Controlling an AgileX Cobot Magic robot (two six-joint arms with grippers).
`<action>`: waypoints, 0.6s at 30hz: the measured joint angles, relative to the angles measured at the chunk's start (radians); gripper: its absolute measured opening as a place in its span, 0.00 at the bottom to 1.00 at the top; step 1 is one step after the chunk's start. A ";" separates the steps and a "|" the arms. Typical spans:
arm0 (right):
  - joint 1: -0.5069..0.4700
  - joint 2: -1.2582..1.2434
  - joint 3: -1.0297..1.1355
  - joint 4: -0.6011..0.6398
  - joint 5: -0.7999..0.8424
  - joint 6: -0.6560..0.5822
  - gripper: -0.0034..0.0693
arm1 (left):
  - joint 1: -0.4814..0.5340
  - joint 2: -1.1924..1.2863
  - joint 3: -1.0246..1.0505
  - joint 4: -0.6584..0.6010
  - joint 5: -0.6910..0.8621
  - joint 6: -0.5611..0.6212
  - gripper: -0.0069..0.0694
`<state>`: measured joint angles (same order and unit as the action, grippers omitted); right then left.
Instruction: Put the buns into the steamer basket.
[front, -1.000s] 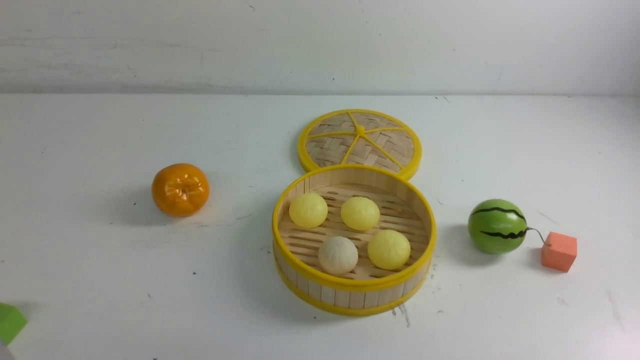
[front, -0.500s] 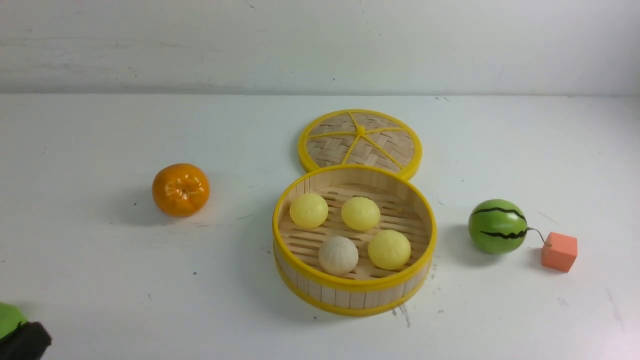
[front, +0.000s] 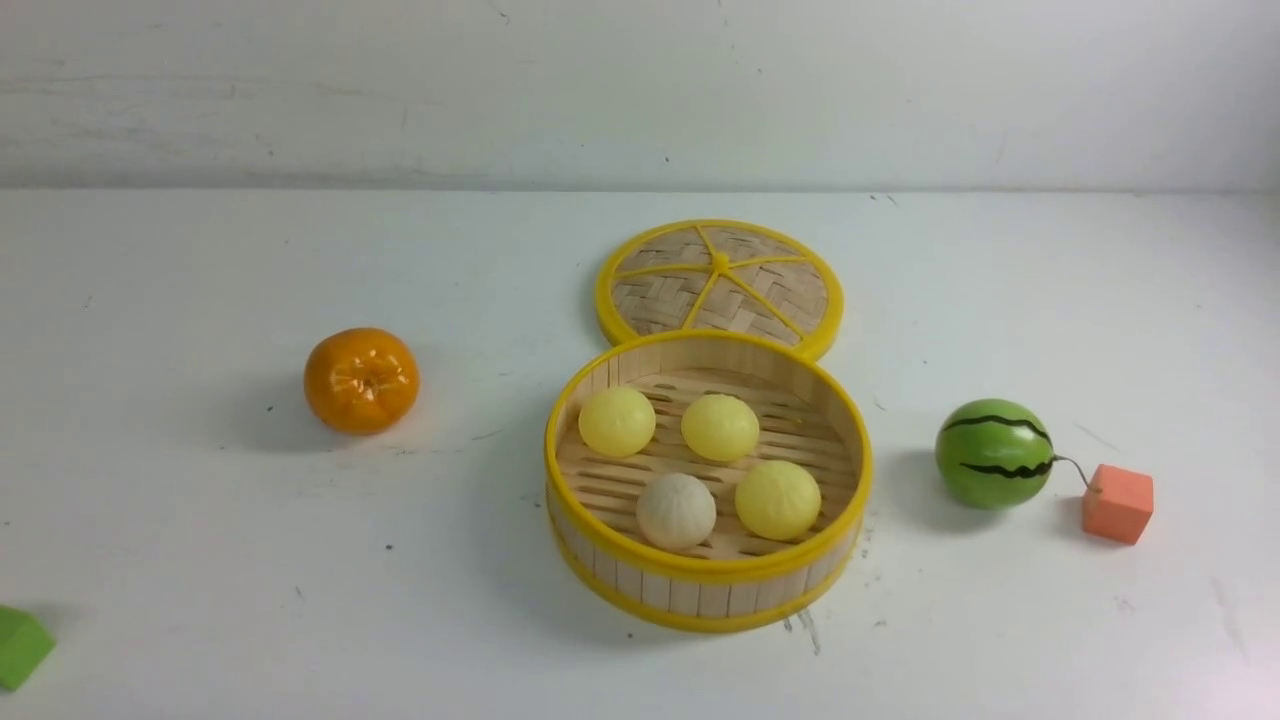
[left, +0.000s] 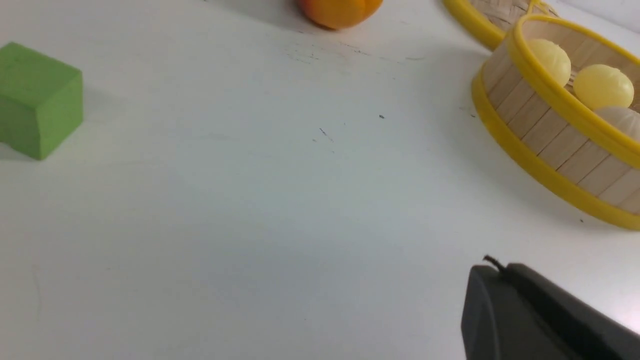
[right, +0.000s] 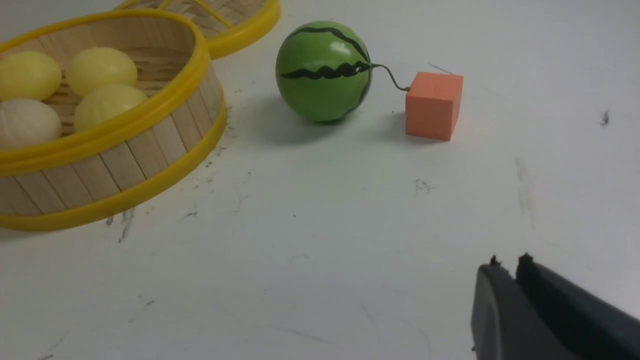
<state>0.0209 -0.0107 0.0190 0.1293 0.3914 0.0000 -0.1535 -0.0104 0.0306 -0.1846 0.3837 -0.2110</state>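
From the front we see the steamer basket (front: 708, 590) standing at the middle of the white table (front: 200, 560), with all four buns (front: 717, 426) resting on its slatted floor: three pale yellow, and one beige-white near the front. The woven lid (front: 720, 278) lies flat just behind the basket, touching its rim. The tangerine (front: 361, 379) sits well to the basket's left, the watermelon ball (front: 994, 453) to its right, with the orange cube (front: 1117, 503) just beside the ball. A green block (front: 20, 646) shows at the near left edge. Neither arm appears here.

In the left wrist view we find the left gripper (left: 495, 272) over bare table, its dark fingers lying pressed together, holding nothing. The basket, the green block and the tangerine are all apart from it.

In the right wrist view the right gripper (right: 507, 267) likewise hangs above bare table, its two fingertips side by side with only a thin seam between them, gripping nothing. The basket, watermelon ball and orange cube lie well clear of it.
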 joint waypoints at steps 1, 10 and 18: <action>0.000 0.000 0.000 0.000 0.000 0.000 0.12 | 0.000 0.000 0.000 0.000 0.000 0.000 0.07; 0.000 0.000 0.000 0.000 0.000 0.000 0.13 | 0.000 0.000 0.000 0.000 0.000 0.000 0.07; 0.000 0.000 0.000 0.000 0.000 0.000 0.15 | 0.000 0.000 0.000 0.000 0.000 0.000 0.07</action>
<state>0.0209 -0.0107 0.0190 0.1293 0.3914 0.0000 -0.1535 -0.0104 0.0306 -0.1846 0.3837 -0.2110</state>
